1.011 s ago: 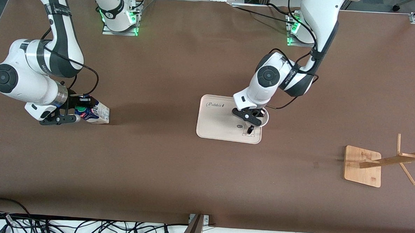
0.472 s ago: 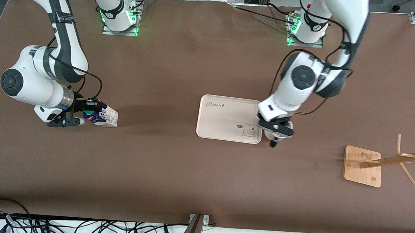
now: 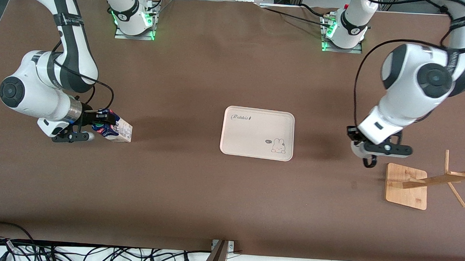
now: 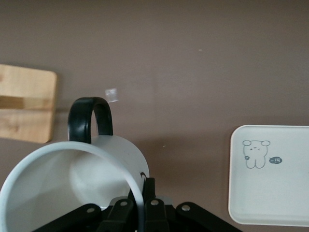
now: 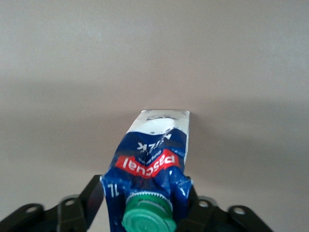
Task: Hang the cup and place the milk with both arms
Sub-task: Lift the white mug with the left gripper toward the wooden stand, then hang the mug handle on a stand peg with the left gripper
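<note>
Two grippers | left gripper [image 3: 366,156] fingers grip cup [image 4: 77,186] | right gripper [image 3: 84,128] fingers release milk [image 3: 113,128]

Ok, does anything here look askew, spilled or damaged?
Nothing is spilled. The milk looks dented where the right gripper squeezed its top, its blue upper panel creased. The left gripper holds the cup by its rim in the air, beside the wooden rack. The tray lies flat and bare.
</note>
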Controlling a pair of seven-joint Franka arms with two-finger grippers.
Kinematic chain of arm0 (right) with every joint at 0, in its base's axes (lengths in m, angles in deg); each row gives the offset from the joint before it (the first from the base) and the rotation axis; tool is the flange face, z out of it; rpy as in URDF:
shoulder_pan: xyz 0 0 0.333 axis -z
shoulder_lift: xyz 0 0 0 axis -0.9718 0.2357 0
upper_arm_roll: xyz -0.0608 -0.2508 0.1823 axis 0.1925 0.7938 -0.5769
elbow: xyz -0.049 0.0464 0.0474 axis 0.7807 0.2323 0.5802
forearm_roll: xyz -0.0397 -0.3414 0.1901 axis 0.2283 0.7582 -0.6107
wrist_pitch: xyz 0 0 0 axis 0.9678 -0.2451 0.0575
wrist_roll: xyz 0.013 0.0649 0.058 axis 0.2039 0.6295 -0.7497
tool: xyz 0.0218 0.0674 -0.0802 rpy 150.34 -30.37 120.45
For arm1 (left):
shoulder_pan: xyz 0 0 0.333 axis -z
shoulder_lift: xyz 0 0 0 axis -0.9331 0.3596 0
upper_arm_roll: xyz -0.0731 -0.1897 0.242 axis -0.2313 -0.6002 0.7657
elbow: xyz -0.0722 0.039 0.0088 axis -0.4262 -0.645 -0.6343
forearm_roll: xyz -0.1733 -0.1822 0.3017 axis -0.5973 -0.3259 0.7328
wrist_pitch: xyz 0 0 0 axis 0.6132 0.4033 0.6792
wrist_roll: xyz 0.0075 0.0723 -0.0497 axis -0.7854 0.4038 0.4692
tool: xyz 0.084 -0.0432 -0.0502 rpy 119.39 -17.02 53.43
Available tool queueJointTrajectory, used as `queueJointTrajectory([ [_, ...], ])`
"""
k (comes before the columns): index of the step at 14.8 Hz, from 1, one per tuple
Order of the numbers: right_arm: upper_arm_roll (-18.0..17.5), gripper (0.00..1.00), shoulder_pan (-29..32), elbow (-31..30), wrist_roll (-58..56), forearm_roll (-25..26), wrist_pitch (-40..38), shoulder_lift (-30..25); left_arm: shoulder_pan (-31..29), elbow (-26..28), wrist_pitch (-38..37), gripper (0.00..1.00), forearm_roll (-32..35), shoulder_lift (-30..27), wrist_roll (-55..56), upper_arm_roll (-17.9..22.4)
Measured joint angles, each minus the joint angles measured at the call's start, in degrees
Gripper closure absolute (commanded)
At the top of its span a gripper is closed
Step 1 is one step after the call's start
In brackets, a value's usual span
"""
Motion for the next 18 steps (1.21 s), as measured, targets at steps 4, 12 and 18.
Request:
queueJointTrajectory([
  [4,1.9,0.00,0.1,5.6,0.0,0.0,-5.5,-2.0,-4.0,-0.5,-6.1,1.00,-0.1,-2.9,-1.7,0.2],
  [12,6.9,0.00,0.1,24.4,0.0,4.1,-26.3,-3.6,-6.1,-6.8,-6.4,1.00,-0.8,-1.0,-12.0,3.8],
  [18,10.4,0.00,0.2,32.1,-0.2,5.0,-33.1,-3.4,-6.2,-8.2,-3.3,1.00,-0.8,0.5,-12.2,5.5],
])
